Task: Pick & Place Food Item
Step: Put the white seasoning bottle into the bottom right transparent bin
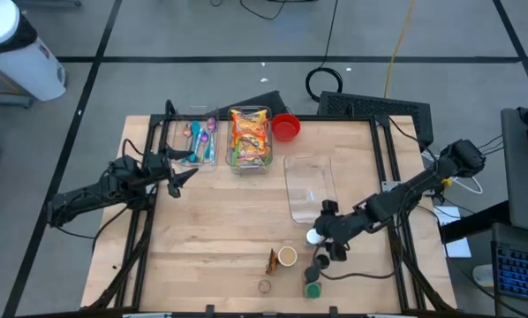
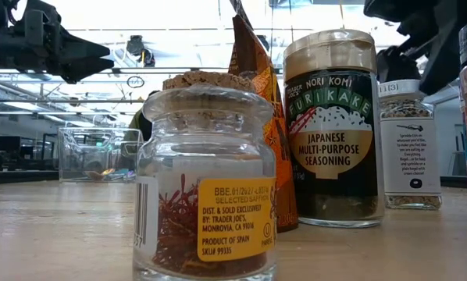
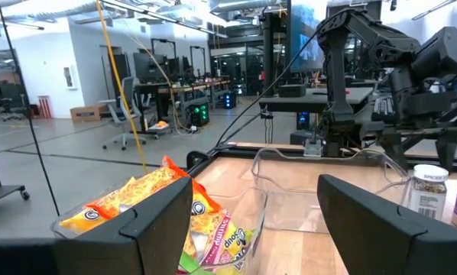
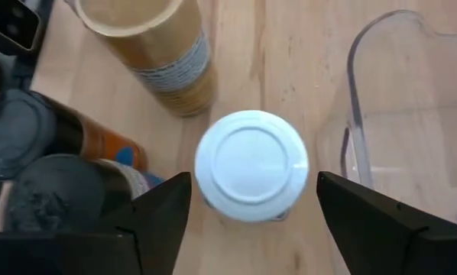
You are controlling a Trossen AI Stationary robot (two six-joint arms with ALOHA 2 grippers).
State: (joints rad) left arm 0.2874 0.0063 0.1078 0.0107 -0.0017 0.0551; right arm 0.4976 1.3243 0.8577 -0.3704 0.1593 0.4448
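Note:
A spice jar with a white lid stands upright on its base on the wooden table. It sits near the front edge, beside an empty clear container. My right gripper hovers above the jar, slanting down and open. Its fingers stand on either side of the lid without touching it. The same jar shows in the low view under my right gripper. My left gripper waits open above the table's left side, well away from the jars and touching nothing.
Close around the white-lidded jar stand a tan-lidded furikake jar, dark-capped jars, a green-capped jar, a cork-stoppered saffron jar and an orange packet. At the back are a tub of snack packets, a tub of utensils and a red bowl.

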